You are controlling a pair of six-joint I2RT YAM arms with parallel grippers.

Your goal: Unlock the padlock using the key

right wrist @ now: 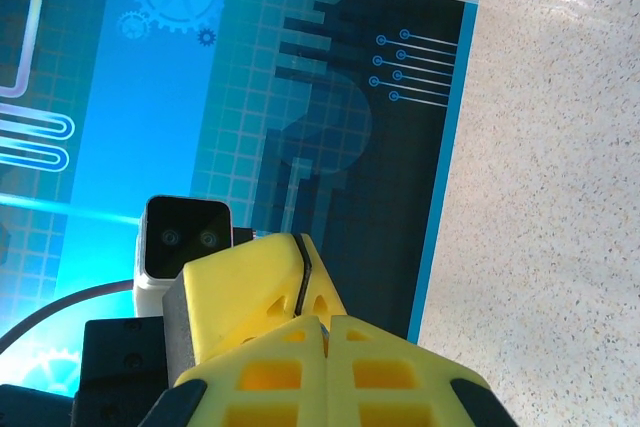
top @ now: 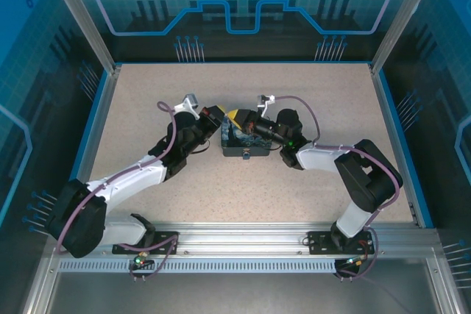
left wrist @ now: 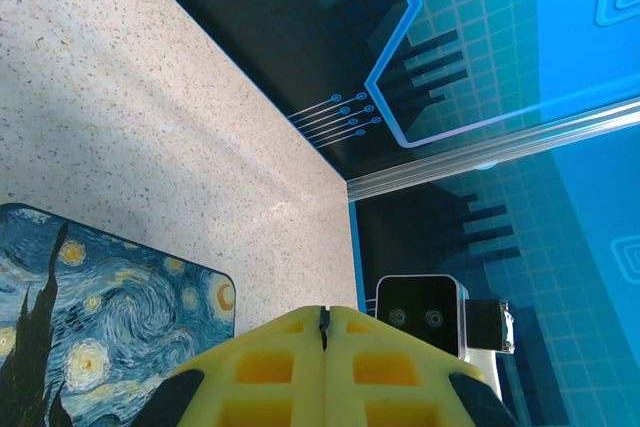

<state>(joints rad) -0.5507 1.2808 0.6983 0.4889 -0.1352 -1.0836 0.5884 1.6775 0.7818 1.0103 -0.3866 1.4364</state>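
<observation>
The left gripper (left wrist: 324, 315) is fully closed, its 2 yellow fingers pressed together. A thin dark line at the tip of the seam may be the key, but I cannot tell. The right gripper (right wrist: 322, 322) is closed too, with nothing visibly held. Its tips sit just beside the left fingers (right wrist: 245, 282) at 11 o'clock. Both hang over the box (top: 245, 148).

My left gripper (left wrist: 325, 325) and right gripper (right wrist: 322, 327) are cut off by the bottom edges. From above, both cover part of the box (top: 246, 151). Whether the dark sliver (left wrist: 323, 321) at my left fingertips (left wrist: 285, 337) is the key, I cannot tell.
</observation>
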